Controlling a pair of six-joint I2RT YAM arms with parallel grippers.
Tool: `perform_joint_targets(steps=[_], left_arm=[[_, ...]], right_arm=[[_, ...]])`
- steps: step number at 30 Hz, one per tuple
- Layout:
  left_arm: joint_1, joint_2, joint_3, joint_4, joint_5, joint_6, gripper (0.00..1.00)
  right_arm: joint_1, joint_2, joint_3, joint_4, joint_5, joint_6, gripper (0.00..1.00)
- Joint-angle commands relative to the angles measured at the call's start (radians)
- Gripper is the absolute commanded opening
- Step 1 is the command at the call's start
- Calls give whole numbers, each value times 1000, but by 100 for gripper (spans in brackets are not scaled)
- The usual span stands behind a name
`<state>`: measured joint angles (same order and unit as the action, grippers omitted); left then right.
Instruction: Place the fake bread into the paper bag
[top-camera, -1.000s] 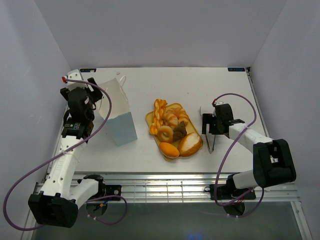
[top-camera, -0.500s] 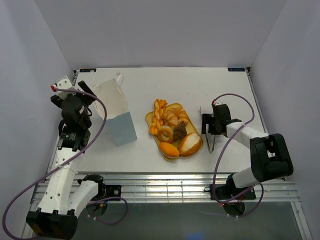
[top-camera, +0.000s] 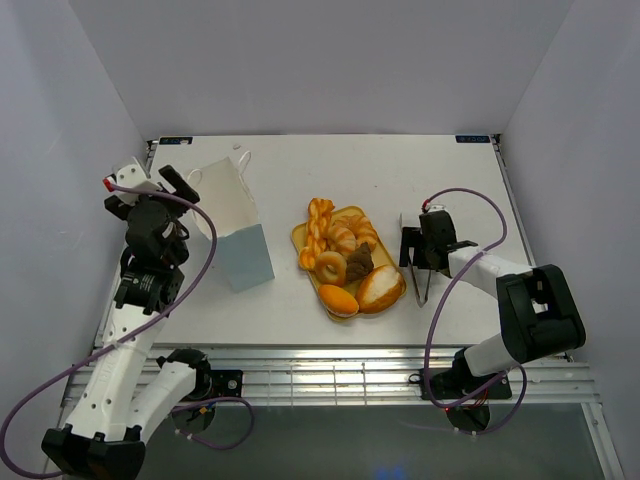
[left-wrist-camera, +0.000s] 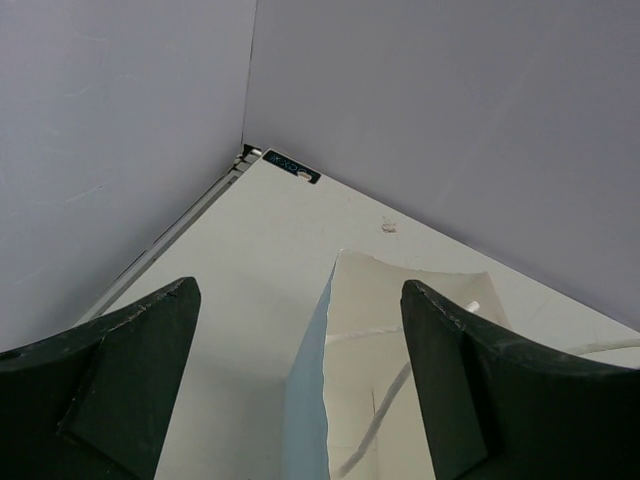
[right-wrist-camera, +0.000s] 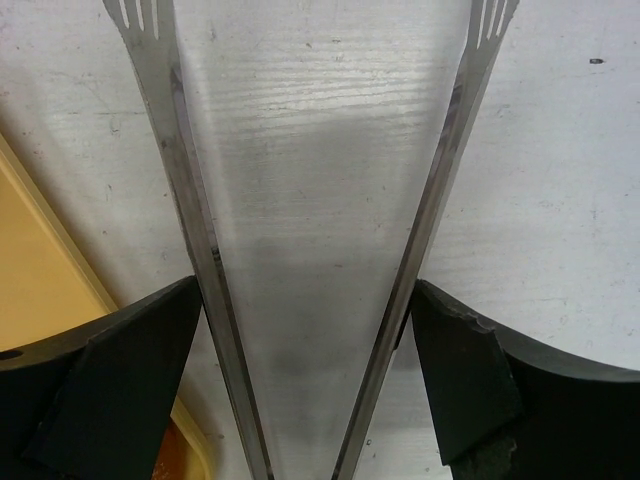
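Evidently the right gripper is straddling a pair of metal tongs that are lying flat on the table just right of the yellow tray. Its jaws are standing spread wide, with both tong arms lying between the fingers toward the end where they converge, and nothing is being pinched. The fake bread is sitting heaped on that tray, none of it in the paper bag, which is standing upright well to the left with its mouth open. The left gripper is hanging spread too, with the bag's rim showing between its fingers, though whether it is touching the paper I cannot tell. Picking up the tongs seems to be the step in hand. Doing it well is likely calling for a partial squeeze, low enough to catch both arms against the table, so that the forked tips are keeping room to open around a pastry. Gripping too close to the joined end is risking a wobbling hold, and the left side could be steadying one wall of the bag.
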<state>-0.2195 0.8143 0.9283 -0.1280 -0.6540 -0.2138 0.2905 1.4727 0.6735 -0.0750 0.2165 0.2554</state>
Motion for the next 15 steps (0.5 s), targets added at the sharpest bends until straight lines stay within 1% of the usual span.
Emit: perform_joint_targets(steps=[1, 12, 15], left_arm=[[-23, -30, 1, 2, -39, 11, 92], [-73, -69, -13, 25, -95, 39, 94], [-80, -75, -16, 28, -99, 42, 94]], right_arm=[[10, 3, -38, 12, 24, 51, 89], [30, 6, -6, -32, 63, 64, 73], [38, 6, -2, -40, 81, 67, 71]])
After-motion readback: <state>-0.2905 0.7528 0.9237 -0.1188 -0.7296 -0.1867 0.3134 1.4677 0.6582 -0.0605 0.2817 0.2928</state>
